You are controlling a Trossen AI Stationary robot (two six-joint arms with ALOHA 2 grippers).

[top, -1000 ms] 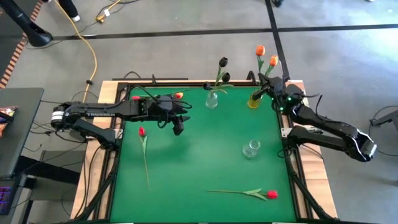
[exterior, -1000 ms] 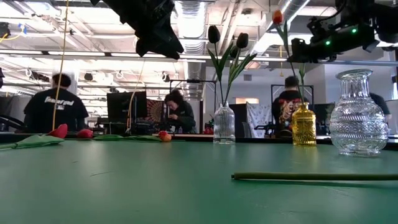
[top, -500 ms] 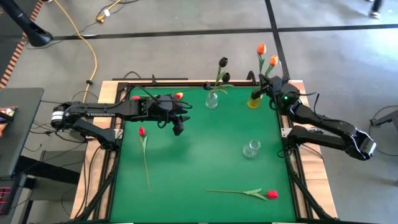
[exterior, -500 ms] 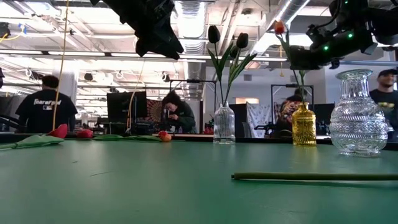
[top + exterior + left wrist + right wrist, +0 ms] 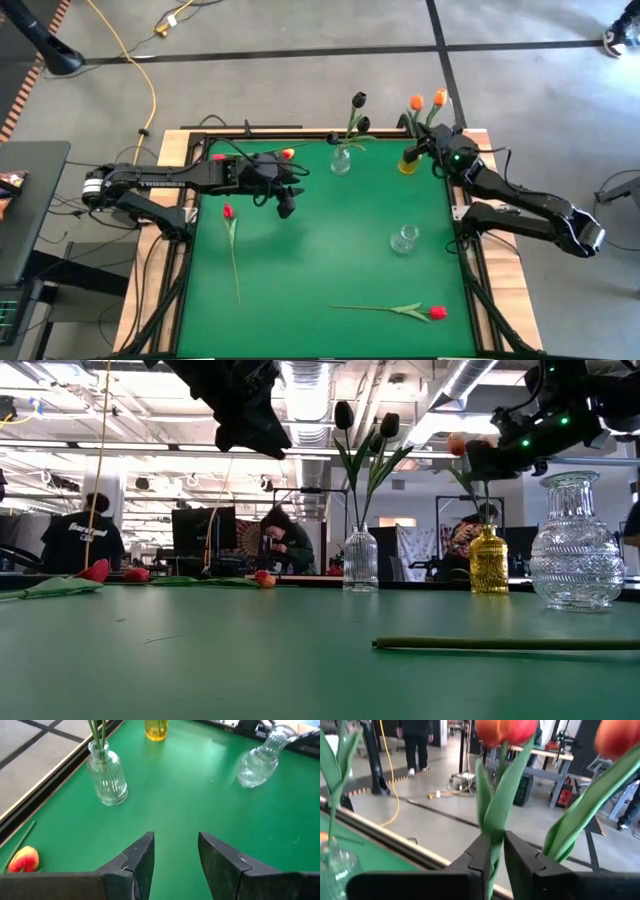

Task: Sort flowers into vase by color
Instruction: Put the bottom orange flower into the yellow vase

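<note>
right end effector [image 5: 498,851] opening around orange tulip [image 5: 506,731] stem above yellow vase [image 5: 408,163]; risks tipping that vase on the surface if pushed sideways; left end effector [image 5: 175,851] apart, idle.

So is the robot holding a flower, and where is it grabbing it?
It is just letting go. The right pincer is opening around an orange tulip's stem; the left pincer is empty.

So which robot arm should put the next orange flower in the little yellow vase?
The right arm, probably. The right gripper is now opening around an orange tulip's green stem, right above the small yellow glass vase. The left gripper hangs open and empty, over the green table, farther from that vase.
</note>
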